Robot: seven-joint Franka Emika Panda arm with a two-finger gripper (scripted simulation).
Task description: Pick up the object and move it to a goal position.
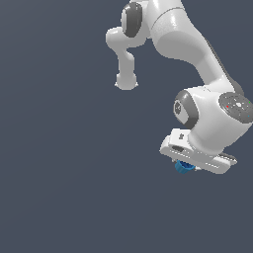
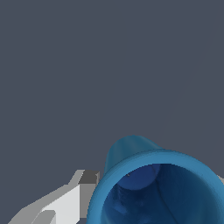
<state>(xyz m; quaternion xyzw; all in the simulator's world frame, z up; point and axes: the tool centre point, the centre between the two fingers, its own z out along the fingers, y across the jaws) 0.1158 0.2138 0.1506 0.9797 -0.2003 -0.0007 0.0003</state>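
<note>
The object (image 1: pixel 184 167), a small bright blue piece, shows in the lower right of the exterior view, tucked directly under the white gripper (image 1: pixel 190 165) and only partly visible below the gripper's flat body. In the wrist view the object (image 2: pixel 153 183) fills the lower right of the frame and reads as a hollow, cup-like form: a flared open rim, a darker interior, and a narrower closed end farther from the camera. One grey-tipped finger (image 2: pixel 87 178) lies just beside its outer wall at the lower left; the opposite finger is barely seen at the right edge, so contact on that side cannot be confirmed. The fingers appear closed in around the object, probably pinching it across its wall, though the exact contact cannot be made out. Judged from its smooth, thin-walled look, the object is likely light and rigid, with a slick, curved surface that could rotate or slip between flat pads. The narrower body below the flared rim looks like the safest place to hold. The robot arm (image 1: pixel 188 39) descends from the upper centre of the exterior view against a plain dark grey background.
</note>
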